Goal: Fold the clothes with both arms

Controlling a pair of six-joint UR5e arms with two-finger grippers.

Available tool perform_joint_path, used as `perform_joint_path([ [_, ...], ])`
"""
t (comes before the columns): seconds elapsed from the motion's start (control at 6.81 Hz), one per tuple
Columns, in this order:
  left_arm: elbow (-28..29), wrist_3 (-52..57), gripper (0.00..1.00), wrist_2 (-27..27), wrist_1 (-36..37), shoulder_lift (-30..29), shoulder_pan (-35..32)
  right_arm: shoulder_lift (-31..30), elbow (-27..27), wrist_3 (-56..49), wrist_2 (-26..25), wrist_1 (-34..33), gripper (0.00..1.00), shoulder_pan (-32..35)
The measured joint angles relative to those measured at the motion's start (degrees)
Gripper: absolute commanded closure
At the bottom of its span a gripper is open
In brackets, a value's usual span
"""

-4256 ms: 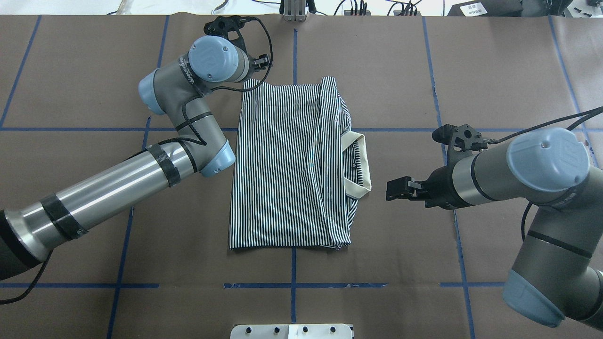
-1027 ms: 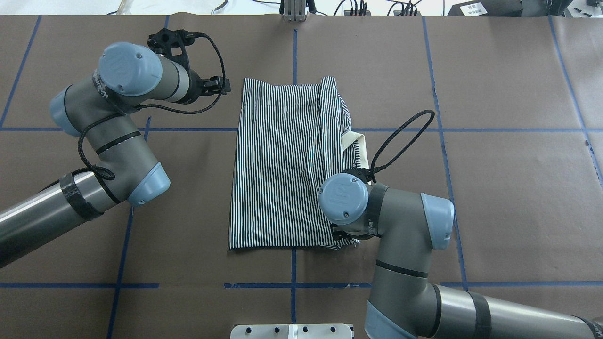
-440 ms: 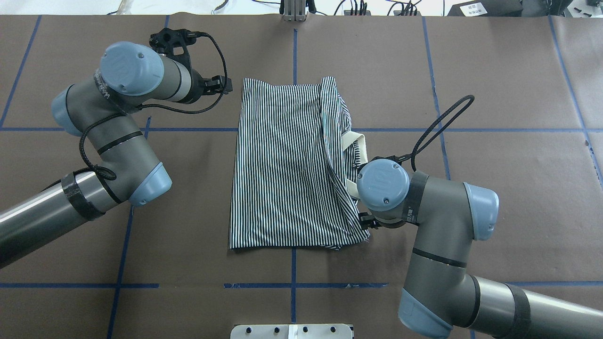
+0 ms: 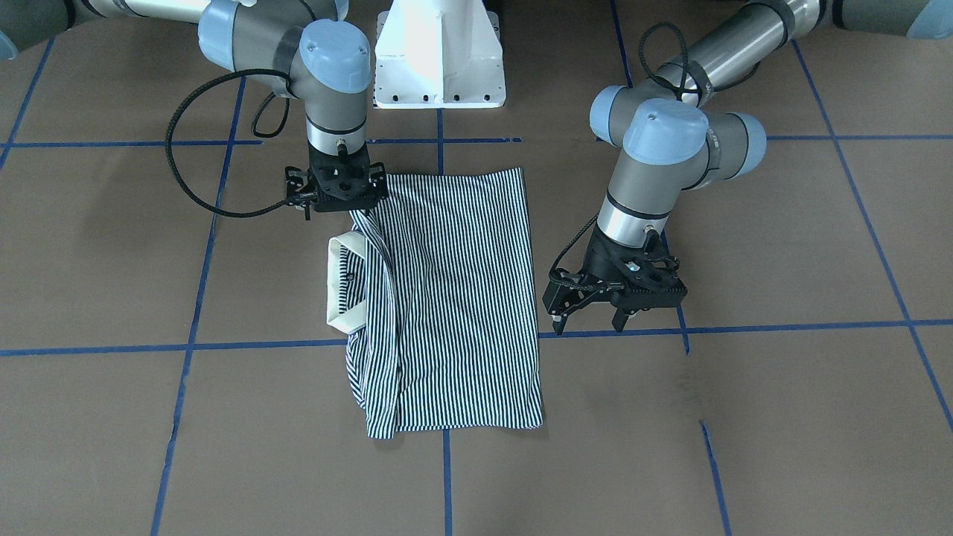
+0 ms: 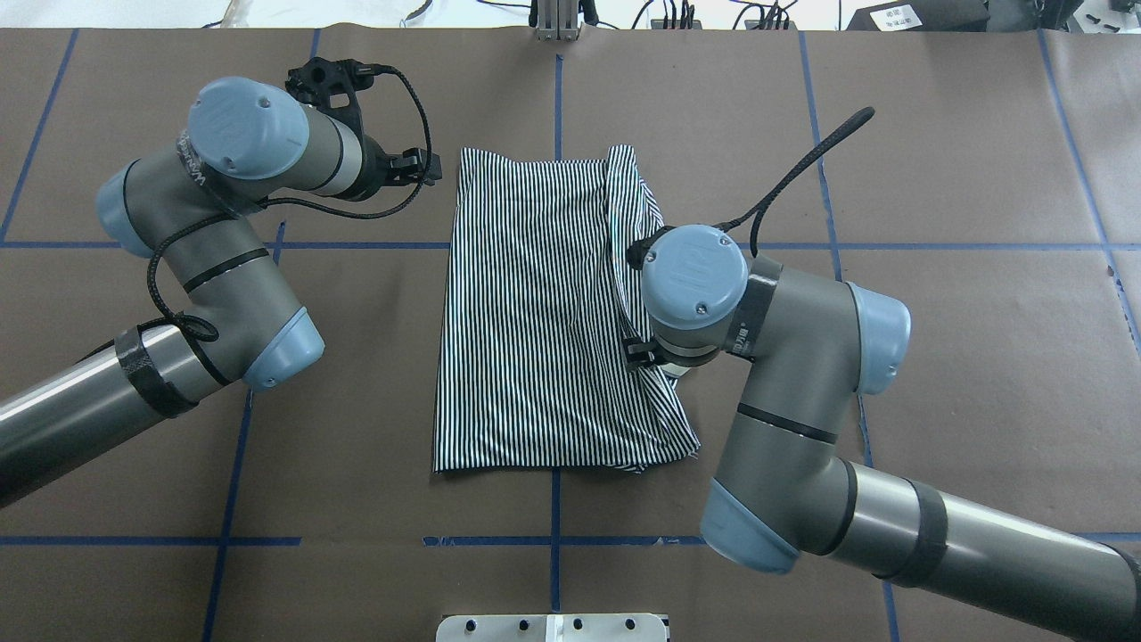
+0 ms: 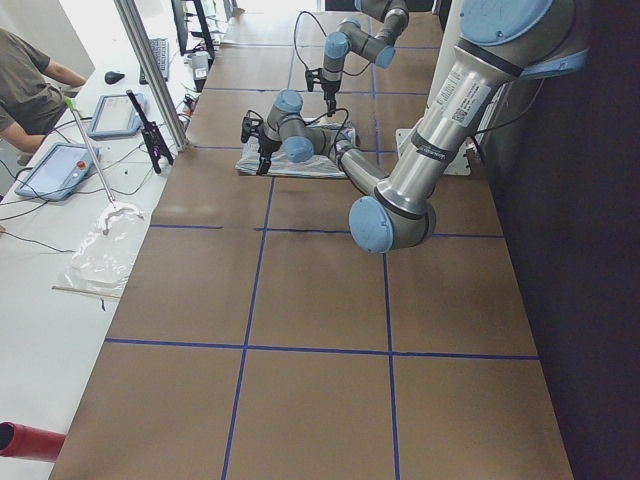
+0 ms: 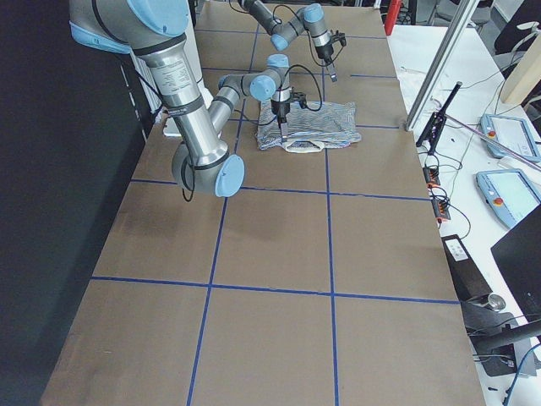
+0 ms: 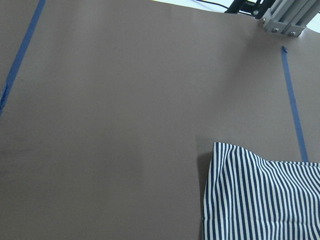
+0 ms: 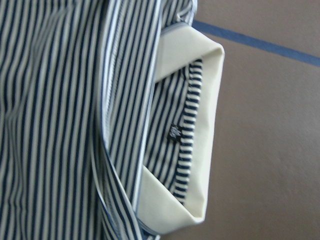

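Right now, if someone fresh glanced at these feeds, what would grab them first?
The striped shirt lying folded mid-table, its cream collar poking out on the robot's right. Then the right gripper hovering open over that shirt's edge beside the collar, while the left gripper hangs open, just off the shirt's opposite edge.

Bright, even overhead light with soft shadows. The right wrist view is slightly blurred; side views bend at the edges.

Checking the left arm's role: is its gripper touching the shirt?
No; the left gripper hangs open beside the shirt, apart from it.
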Motion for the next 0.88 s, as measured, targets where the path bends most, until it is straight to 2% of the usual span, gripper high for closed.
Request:
perform_joint_path([
  [0.29,0.1,0.0,0.00,-0.4,-0.1,0.1,-0.1,4.0,-7.8,-0.3,0.1,4.4,0.00,0.2],
  [0.88,0.2,0.0,0.00,-0.5,-0.2,0.2,-0.2,3.8,-9.7,-1.5,0.5,1.4,0.00,-0.5],
])
